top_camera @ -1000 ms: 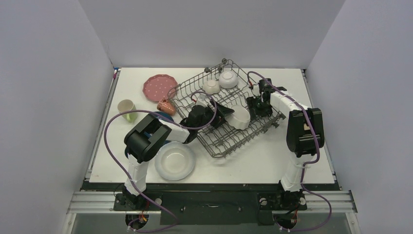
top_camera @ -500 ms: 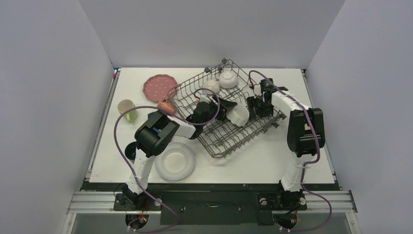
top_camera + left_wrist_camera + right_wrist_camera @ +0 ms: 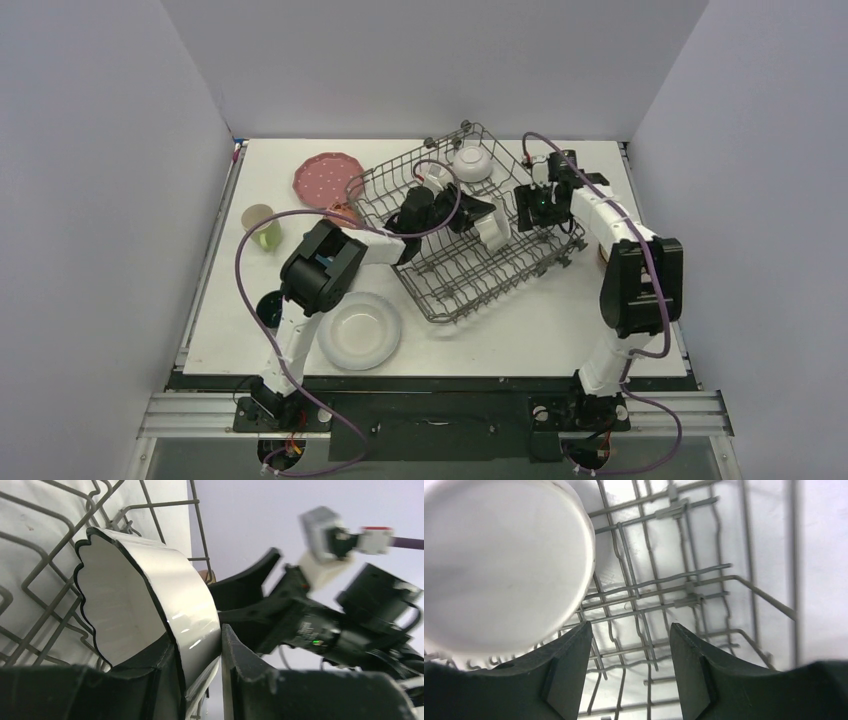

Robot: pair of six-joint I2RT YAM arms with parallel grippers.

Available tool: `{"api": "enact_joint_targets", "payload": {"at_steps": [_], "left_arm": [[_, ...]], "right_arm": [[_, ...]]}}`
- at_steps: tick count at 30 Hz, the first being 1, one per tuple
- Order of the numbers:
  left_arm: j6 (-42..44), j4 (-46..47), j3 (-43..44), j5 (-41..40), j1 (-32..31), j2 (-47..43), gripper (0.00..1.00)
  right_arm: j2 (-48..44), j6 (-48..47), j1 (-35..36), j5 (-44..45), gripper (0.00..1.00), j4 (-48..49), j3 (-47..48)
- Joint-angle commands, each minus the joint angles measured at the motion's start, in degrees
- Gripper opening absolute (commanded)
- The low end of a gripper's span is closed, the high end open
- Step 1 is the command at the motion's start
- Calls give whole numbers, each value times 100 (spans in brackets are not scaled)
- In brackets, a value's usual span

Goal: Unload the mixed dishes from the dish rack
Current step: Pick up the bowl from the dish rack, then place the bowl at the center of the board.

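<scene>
The dish rack (image 3: 500, 275) lies at an angle in the middle of the table. My left gripper (image 3: 480, 222) reaches into it and is shut on a white bowl (image 3: 492, 230) with a dark scalloped rim. In the left wrist view, one finger is inside the bowl (image 3: 130, 605) and the other presses its outer wall, with the gripper (image 3: 197, 640) across that wall. My right gripper (image 3: 528, 208) hangs open over the rack's right side, just right of the bowl. Its wrist view shows the bowl's base (image 3: 499, 565) at upper left and only rack wires (image 3: 704, 580) under the open gripper (image 3: 630, 630). Another white bowl (image 3: 472, 160) sits at the rack's back.
Left of the rack lie a pink dotted plate (image 3: 326, 178), a light-green cup (image 3: 262, 226) and an orange cup (image 3: 340, 212). A white plate (image 3: 358, 330) lies at the front left. A dark dish (image 3: 268, 306) shows partly behind the left arm.
My left gripper has reached deeper into the rack and closed on the white bowl's wall, tipping the bowl upright. My right arm has risen a little over the rack's right side.
</scene>
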Motion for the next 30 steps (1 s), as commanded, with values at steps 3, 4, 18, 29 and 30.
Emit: {"api": "enact_joint_targets", "payload": {"at_steps": [3,4,18,29,30], "left_arm": [[781,-21,1005,937,237,-281,0],[878,-115,1083,1004,245,-391,0],[4537,-2919,1193,1437,-640,-2160,0],[8872,-5130,957,709,-2413,-2847,0],[9319,-5228,886,607,-2597,-2823,0]], "right_arm": [[-1538,-366,-371,-285,55,114,59],[-1647,-398,-430,-448,55,88,55],[-3561,-823,-2449,-1864,57,-137,-104],[-3534,-912,-3262,-2279,57,-334,-59],[-3521,-913,-3297,-2285,57,-346,-56]]}}
